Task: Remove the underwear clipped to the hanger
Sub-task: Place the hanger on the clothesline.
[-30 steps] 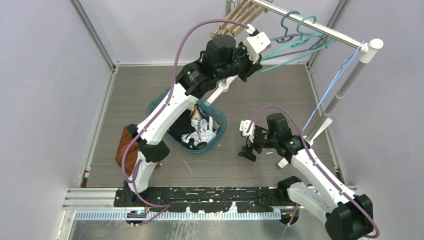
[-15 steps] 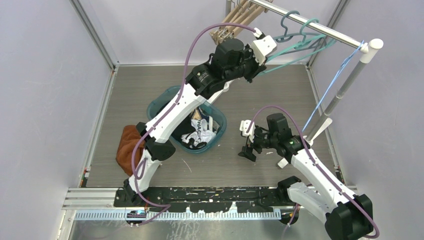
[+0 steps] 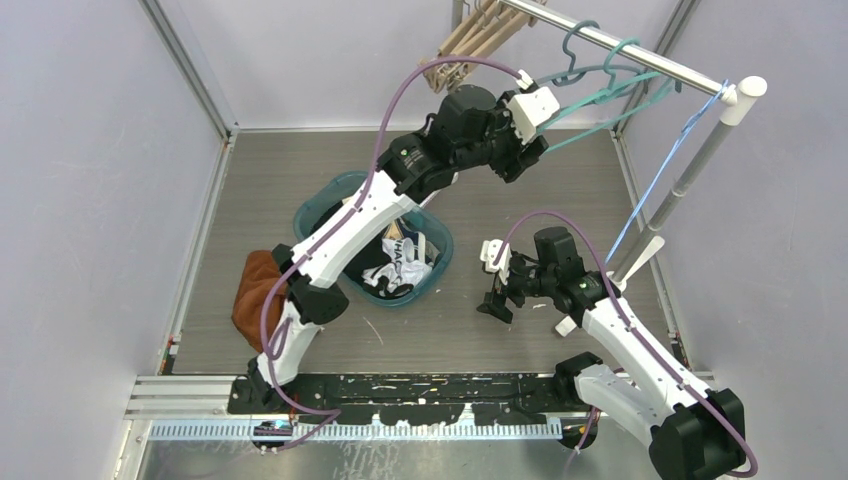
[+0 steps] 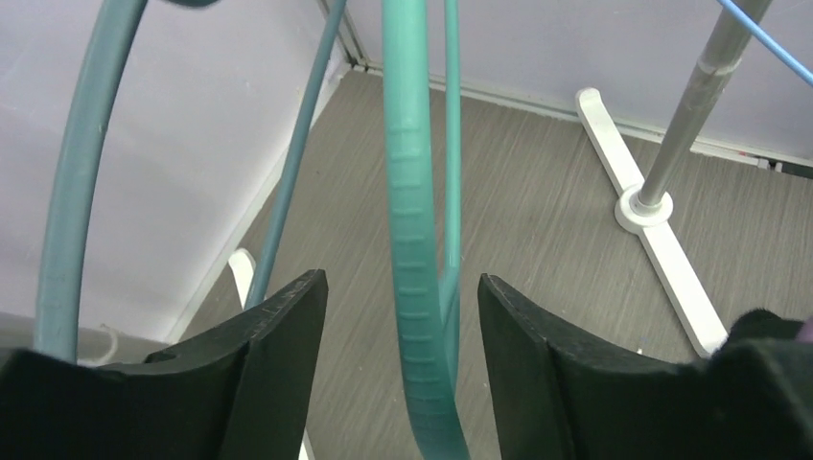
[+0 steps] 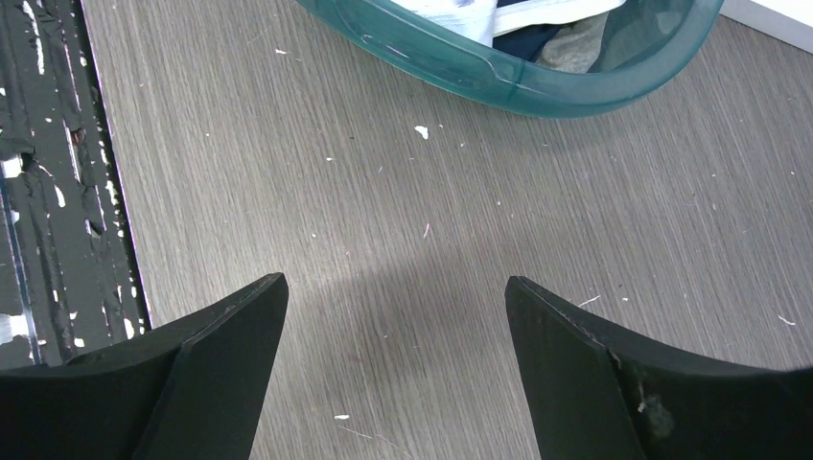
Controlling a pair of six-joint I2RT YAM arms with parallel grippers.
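Left fingers (image 4: 278, 364) apart around teal hanger (image 4: 407, 240) | right fingers (image 5: 220, 355) apart at 5 o'clock | risk: I nudge hanger, it swings clear.

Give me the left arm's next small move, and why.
Probably draw the left gripper straight back off the teal hanger: its jaws stand open around the bar, the hanger hooks on the rail, and nothing shows clipped on it.
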